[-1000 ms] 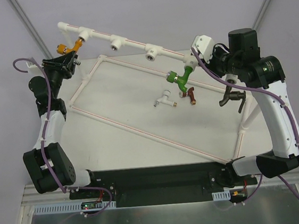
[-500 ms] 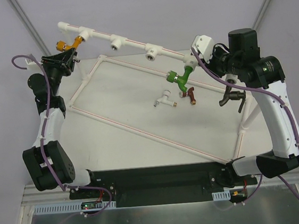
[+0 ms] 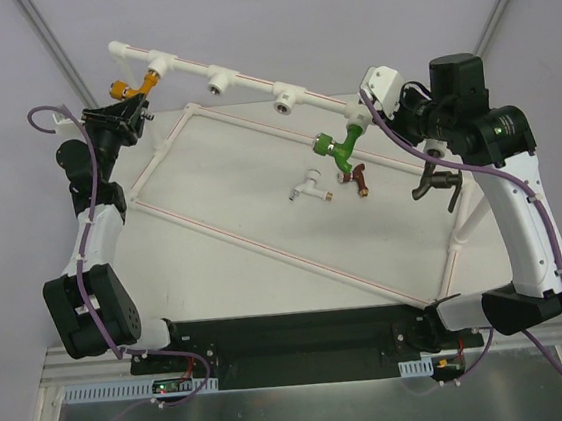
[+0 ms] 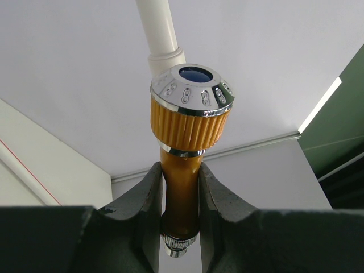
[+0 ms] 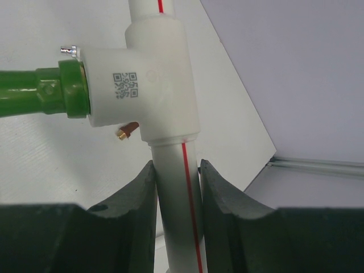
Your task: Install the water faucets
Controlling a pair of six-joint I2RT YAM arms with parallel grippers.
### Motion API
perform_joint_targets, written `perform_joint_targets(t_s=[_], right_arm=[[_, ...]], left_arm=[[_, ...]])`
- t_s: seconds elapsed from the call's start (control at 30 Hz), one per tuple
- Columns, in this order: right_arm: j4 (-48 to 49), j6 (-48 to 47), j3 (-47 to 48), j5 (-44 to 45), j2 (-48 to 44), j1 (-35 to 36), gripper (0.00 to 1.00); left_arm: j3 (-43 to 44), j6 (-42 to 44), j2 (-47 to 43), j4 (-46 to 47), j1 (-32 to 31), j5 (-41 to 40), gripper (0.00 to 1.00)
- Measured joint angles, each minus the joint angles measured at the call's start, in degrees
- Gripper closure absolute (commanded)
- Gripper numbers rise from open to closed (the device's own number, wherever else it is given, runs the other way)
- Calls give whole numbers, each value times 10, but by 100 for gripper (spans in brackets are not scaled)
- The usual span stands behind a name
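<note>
The orange-gold faucet (image 3: 130,86) sticks out of the first tee of the white pipe frame (image 3: 247,79) at the far left. My left gripper (image 3: 122,109) is shut on its body (image 4: 181,187), below the ribbed knob (image 4: 192,108). The green faucet (image 3: 339,144) sits in the fourth tee (image 5: 153,85). My right gripper (image 3: 369,109) is shut on the white pipe (image 5: 177,193) just below that tee. The white faucet (image 3: 309,185) and the dark red faucet (image 3: 359,175) lie loose on the table. A dark grey faucet (image 3: 434,183) sits in the last tee, near the right arm.
Two bare tee sockets (image 3: 215,81) (image 3: 286,98) face forward on the raised pipe. The frame's low rectangular base (image 3: 265,247) runs across the white table top. The left wrist view shows the pipe (image 4: 159,28) rising beyond the knob.
My left wrist has turned and shifted slightly with the orange-gold faucet in its grip. The right arm and the loose faucets have not moved.
</note>
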Motion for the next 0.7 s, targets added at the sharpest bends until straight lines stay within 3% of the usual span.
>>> perform_joint_targets(t_s=[0.7], right_arm=[[8,0,-5,0,-1,0,98]], left_arm=[[17,1,15,0,-4,-1,100]])
